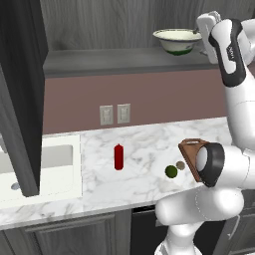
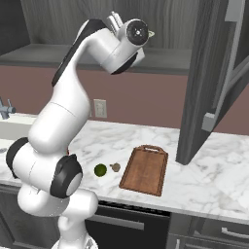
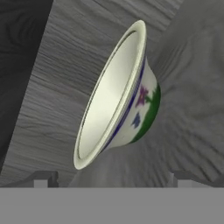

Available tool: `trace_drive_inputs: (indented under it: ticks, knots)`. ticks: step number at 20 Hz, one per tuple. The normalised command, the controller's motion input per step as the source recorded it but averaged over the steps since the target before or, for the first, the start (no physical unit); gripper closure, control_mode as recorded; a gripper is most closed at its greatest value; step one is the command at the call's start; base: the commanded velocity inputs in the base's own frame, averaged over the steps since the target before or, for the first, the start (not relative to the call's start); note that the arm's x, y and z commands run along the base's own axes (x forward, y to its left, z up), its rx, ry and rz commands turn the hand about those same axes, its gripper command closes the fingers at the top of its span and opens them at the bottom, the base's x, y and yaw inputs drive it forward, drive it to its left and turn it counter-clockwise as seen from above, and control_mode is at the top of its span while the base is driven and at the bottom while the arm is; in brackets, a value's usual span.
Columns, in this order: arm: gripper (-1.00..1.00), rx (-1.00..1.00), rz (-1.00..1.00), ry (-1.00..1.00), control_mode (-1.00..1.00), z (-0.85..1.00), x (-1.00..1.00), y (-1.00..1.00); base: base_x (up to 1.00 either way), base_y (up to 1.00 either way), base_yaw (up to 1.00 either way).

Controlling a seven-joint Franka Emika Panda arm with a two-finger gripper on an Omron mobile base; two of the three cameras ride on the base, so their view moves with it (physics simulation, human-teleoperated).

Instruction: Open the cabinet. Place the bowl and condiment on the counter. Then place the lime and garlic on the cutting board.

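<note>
the cabinet (image 1: 22, 94) stands open, its dark doors swung out to either side, and the bowl (image 1: 177, 41) sits on the cabinet shelf, up near the right end in the left base view. the arm reaches up to that shelf, with the gripper (image 3: 111, 177) just in front of the bowl. in the hand view the two fingertips (image 3: 41, 178) stand wide apart at the bottom, one on each side, with the bowl's rim and painted side between and beyond them; they hold nothing and do not touch it.

down on the counter (image 1: 144, 144) the red bottle (image 1: 118, 157) stands upright, apart from the other things. the lime (image 2: 100, 169) and the garlic (image 2: 115, 167) lie close together on the marble, just beside the left edge of the cutting board (image 2: 145, 170) in the right base view, neither one on it. the board lies flat with its handle end toward the wall.
</note>
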Motion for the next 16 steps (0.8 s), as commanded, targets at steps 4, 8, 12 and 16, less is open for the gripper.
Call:
trace_drive_inputs:
  ticks: [4,8,12,16]
  knots:
    - [-1.00,0.00,0.01,0.00,-1.00,0.00,0.13,0.00,0.00,0.00,0.00]
    - [-1.00,0.00,0.01,0.00,-1.00,0.00,0.11,0.00,0.00,0.00,0.00]
    - [-1.00,0.00,0.02,0.00,-1.00,0.00,0.07,0.00,0.00,0.00,0.00]
    - [-1.00,0.00,0.01,0.00,-1.00,-0.01,0.04,-0.02,0.00,0.00,0.00]
